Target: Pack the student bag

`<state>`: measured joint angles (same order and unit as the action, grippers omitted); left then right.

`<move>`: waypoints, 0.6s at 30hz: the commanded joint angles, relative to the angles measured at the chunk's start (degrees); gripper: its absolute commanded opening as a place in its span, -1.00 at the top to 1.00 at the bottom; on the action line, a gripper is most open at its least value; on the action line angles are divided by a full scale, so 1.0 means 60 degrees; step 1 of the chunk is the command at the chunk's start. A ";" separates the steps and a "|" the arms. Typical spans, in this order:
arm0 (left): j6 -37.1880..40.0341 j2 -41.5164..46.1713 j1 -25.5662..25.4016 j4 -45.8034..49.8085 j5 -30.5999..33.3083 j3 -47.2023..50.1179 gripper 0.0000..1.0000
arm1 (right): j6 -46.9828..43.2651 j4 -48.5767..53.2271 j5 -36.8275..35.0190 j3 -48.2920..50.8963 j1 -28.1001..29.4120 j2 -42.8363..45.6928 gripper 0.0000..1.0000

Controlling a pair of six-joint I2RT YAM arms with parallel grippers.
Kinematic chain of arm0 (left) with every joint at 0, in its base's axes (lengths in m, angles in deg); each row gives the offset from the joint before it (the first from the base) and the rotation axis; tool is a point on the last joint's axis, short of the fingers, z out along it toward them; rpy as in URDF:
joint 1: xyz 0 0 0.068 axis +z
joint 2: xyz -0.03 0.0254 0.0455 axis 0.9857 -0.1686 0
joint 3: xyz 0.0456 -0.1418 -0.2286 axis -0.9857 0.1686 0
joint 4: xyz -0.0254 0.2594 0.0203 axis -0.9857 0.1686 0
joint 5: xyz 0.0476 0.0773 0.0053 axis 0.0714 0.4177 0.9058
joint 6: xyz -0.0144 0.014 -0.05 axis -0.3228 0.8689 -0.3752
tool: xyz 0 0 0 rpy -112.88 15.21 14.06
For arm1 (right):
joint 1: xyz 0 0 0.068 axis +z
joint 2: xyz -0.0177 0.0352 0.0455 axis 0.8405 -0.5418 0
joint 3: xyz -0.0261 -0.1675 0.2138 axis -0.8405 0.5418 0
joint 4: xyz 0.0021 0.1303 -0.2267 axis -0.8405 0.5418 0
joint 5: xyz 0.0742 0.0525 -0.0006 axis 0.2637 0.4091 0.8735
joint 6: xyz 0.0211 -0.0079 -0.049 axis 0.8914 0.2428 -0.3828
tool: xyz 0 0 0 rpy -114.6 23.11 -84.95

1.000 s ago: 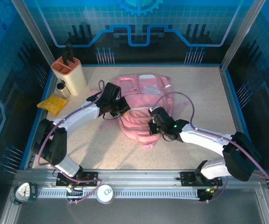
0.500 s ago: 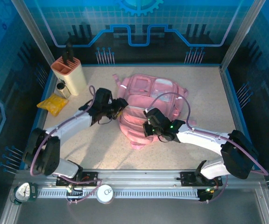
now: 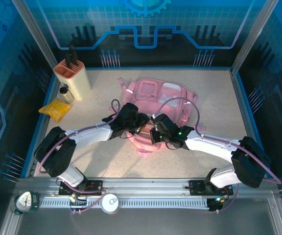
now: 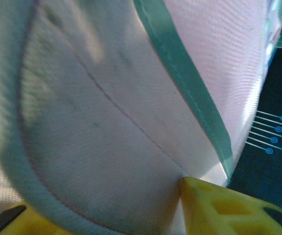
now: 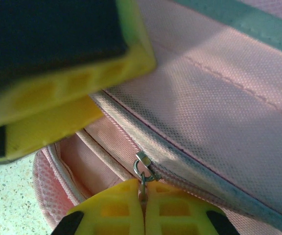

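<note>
From above: pink backpack (image 3: pixel 158 95) flat on the speckled surface (image 3: pixel 219 98), centre and toward 12 o'clock, front pockets up. At its 6 o'clock end, both tools side by side on the fabric.

In from 4 o'clock, right tool (image 3: pixel 153 133): pressed tight together on the zipper pull (image 5: pixel 141 164), its tab pinched between the yellow fingertips (image 5: pixel 116 210), pocket mouth gaping toward 8 o'clock of the pull.

In from 8 o'clock, left tool (image 3: pixel 141 125): about half open, a bulge of pink cloth between the fingers (image 4: pixel 229 210); pinching or merely touching, cannot tell. One of those fingers at 10 o'clock in the right wrist view, just above the zip.

Well apart from the backpack, at 10 o'clock of the surface: beige holder (image 3: pixel 75 78) with a dark handle sticking up, small bottle (image 3: pixel 65 93) just beside it, yellow packet (image 3: pixel 55 108) nearer 9 o'clock.
</note>
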<state>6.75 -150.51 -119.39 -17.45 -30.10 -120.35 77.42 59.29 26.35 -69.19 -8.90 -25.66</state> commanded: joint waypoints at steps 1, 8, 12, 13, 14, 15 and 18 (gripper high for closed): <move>-0.0316 -0.0148 -0.0107 -0.0033 0.0745 -0.0242 0.39 | -0.0010 -0.0021 0.0156 0.0073 0.0193 0.0246 1.00; 0.0446 0.0150 0.0279 0.1537 0.1660 -0.0615 1.00 | -0.0116 0.0422 -0.0282 0.0092 0.0198 0.0456 1.00; 0.0872 0.0569 0.0876 0.1833 0.1741 -0.0310 1.00 | -0.0146 0.0853 -0.0461 0.0173 0.0114 0.0699 1.00; 0.1059 0.0665 0.1111 0.1854 0.1627 -0.0231 1.00 | -0.0146 0.1030 -0.0501 0.0188 0.0071 0.0760 1.00; 0.1264 0.0776 0.1293 0.1853 0.1493 -0.0171 1.00 | -0.0146 0.1165 -0.0556 0.0191 0.0042 0.0834 1.00; 0.1481 0.0887 0.1496 0.1931 0.1334 -0.0119 1.00 | -0.0138 0.1325 -0.0620 0.0278 -0.0019 0.0919 1.00; 0.1952 0.1161 0.1953 0.2175 0.1192 0.0005 1.00 | -0.0103 0.1443 -0.0415 0.0690 -0.0437 0.1377 1.00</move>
<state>12.68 -146.03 -112.59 -8.79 -30.43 -121.88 76.94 61.06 24.89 -67.44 -9.62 -21.07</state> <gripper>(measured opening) 0.069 0.063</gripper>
